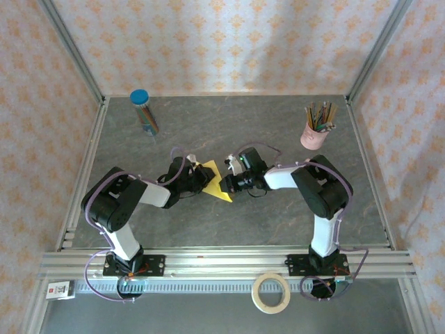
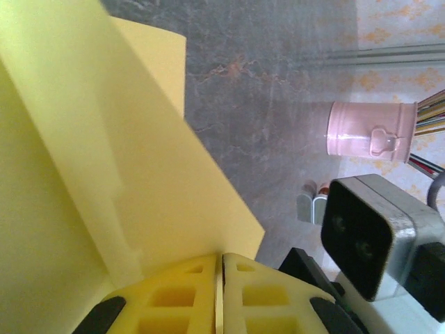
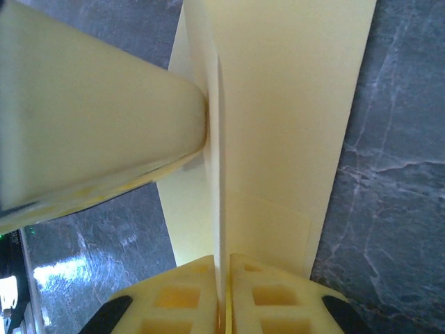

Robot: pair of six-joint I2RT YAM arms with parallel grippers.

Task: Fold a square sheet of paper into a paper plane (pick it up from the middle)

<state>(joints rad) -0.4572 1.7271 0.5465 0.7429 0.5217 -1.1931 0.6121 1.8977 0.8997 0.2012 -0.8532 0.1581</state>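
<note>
The yellow sheet of paper [image 1: 218,184] is folded into layers and hangs just above the table's middle, with a pointed lower corner in the top view. My left gripper [image 1: 203,178] is shut on its left side. Seen from the left wrist, the paper [image 2: 104,160] rises from the closed jaws of that gripper [image 2: 222,261]. My right gripper [image 1: 232,180] is shut on the opposite side. From the right wrist, a creased strip of the sheet [image 3: 292,111] stands edge-on between the pressed jaws of that gripper [image 3: 226,263], and a left finger [image 3: 90,118] touches the paper.
A blue-capped tube of pencils [image 1: 144,111] stands at the back left. At the back right is a pink cup of pencils [image 1: 316,129] [image 2: 368,133]. A roll of tape [image 1: 271,292] lies on the front rail. Metal frame posts and patterned walls enclose the table.
</note>
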